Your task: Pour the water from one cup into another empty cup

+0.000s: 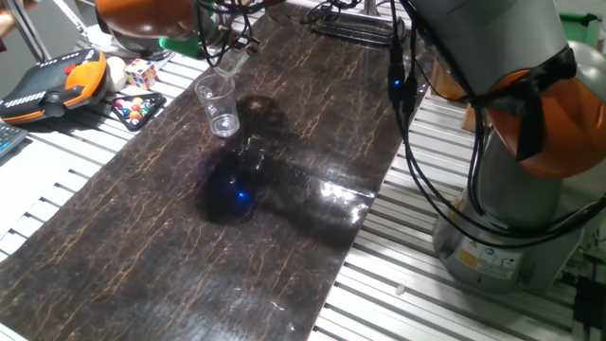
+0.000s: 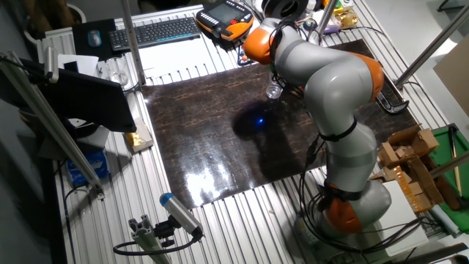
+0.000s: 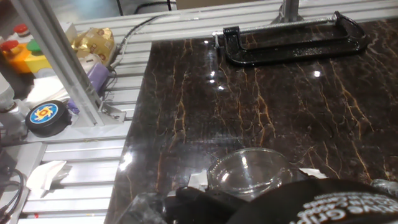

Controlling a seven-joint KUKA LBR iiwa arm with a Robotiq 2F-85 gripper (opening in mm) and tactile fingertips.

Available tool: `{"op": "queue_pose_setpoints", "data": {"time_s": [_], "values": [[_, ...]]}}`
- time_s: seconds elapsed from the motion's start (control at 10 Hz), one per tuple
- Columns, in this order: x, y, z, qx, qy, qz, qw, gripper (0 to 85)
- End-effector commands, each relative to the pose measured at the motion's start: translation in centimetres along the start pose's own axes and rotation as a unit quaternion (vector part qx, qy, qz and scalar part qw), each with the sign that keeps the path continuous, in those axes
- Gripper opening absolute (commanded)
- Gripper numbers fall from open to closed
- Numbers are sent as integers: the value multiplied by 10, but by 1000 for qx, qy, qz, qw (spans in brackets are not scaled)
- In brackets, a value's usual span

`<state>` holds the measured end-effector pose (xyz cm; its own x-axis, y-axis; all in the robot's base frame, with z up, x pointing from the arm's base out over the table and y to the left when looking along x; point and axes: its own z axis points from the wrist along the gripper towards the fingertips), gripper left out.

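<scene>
Dark, brown-veined mat [image 1: 142,275]: it lay flat over the slatted aluminium table [image 1: 398,284], and both glasses were on or above it.

Item, tall cup [image 1: 218,104]: clear, thin-walled and wider at the rim. It stood upright on the mat near its far end, directly beneath my hand. I could not tell whether it held any water.

Item, short glass [image 1: 230,64]: clear. It was held off the mat, tilted, with its lower edge just above the tall cup's rim.

Item, my gripper [image 1: 225,53]: it was closed around the short glass. The fingers were mostly hidden by cables and the wrist, so I read the grip from the glass hanging there off the mat.

Item, black screw clamp [image 3: 292,40]: it lay on the mat's edge, well apart from the cups.

Item, blue glint [image 1: 241,197]: a reflection on the mat, near the tall cup.

Item, off the mat: a colour-puzzle cube [image 1: 140,73] sat beside an orange-and-black hand controller [image 1: 52,83]. A round tape measure [image 3: 46,115] sat on the table slats. A keyboard [image 2: 157,31] sat at the far side.
</scene>
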<state>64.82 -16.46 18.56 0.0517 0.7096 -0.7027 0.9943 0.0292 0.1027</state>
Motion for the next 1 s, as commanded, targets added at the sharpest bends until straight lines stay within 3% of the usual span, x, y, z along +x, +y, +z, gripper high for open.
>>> {"op": "queue_pose_setpoints", "data": {"time_s": [0.0,0.2,0.6,0.9], "values": [[0,0,0,3,6,1,1000,7],[0,0,0,6,0,2,1000,7],[0,0,0,7,-25,14,1000,7],[0,0,0,22,-45,14,999,7]]}}
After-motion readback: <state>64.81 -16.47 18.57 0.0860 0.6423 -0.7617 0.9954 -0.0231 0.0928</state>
